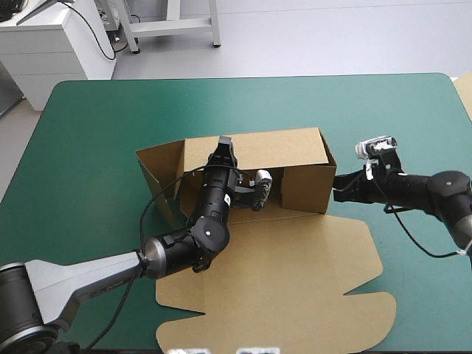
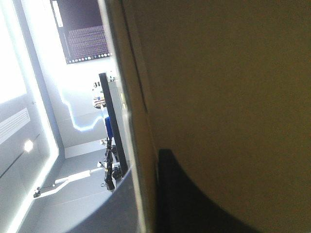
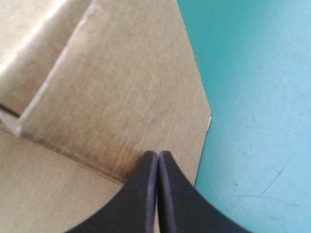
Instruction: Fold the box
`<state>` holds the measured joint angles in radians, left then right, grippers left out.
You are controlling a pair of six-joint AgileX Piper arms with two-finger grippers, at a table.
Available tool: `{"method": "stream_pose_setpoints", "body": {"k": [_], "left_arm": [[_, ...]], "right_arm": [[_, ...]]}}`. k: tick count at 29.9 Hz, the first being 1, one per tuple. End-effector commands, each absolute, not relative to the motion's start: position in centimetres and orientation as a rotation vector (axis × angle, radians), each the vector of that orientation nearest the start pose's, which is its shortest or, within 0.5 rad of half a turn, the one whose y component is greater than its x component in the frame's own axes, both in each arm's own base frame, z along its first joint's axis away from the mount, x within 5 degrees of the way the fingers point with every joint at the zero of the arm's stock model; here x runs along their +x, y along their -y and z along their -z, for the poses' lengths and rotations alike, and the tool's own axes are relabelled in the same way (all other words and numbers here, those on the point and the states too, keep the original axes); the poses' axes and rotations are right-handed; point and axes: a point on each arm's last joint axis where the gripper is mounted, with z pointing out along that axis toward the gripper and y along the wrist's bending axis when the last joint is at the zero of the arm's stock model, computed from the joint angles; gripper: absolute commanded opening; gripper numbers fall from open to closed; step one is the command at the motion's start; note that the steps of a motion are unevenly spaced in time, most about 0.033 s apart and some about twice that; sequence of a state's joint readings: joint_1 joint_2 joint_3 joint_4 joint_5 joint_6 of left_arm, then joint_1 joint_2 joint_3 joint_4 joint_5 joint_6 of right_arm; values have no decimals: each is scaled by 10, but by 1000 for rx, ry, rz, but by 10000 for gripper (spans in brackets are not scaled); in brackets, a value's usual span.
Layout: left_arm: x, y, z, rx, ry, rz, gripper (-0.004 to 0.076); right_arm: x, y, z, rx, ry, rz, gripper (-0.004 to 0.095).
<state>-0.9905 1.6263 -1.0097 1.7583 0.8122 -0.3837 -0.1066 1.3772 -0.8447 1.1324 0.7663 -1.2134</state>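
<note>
The brown box (image 1: 302,181) stands in the middle of the table with its back and right walls raised and its lid (image 1: 295,280) lying flat toward the front. My left gripper (image 1: 224,142) reaches into the box and is shut on the front edge of the top panel. In the left wrist view the board (image 2: 233,97) fills most of the picture, one black finger (image 2: 189,199) lies against it and the other is hidden behind it. My right gripper (image 1: 337,186) (image 3: 158,155) is shut, its tip pressed against the outside of the right wall (image 3: 121,82).
The box's left flap (image 1: 156,168) leans outward, not tucked. Bare teal-green cover (image 1: 96,147) surrounds the box on the left, back and right. A pale sheet's corner (image 1: 464,92) shows at the table's far right edge.
</note>
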Motion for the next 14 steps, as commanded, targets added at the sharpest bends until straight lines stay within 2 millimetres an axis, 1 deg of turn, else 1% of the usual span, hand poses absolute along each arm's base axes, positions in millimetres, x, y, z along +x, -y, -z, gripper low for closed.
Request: {"method": "stream_pose_setpoints", "body": {"k": [1,4,7,10,14], "left_arm": [[241,248,-290,1524,-1116,-1082,-8],[241,248,-290,1527,-1114,-1078,-8],[241,248,-290,1529,-1115,-1075,-8],[241,249,-289,1530,-1116,-1072,-8],[241,249,-289,1530,-1116,-1072,-8]], "right_arm": [[264,-31,-284,-473,-2042,-600,-19],[260,-37,-285,-574,-2016,-653,-4],[254,-41,-284,-657,-2019,-711,69],[251,-42,-282,-703,-2037,-717,201],[250,-42,-281,-693,-2055,-725,471]]}}
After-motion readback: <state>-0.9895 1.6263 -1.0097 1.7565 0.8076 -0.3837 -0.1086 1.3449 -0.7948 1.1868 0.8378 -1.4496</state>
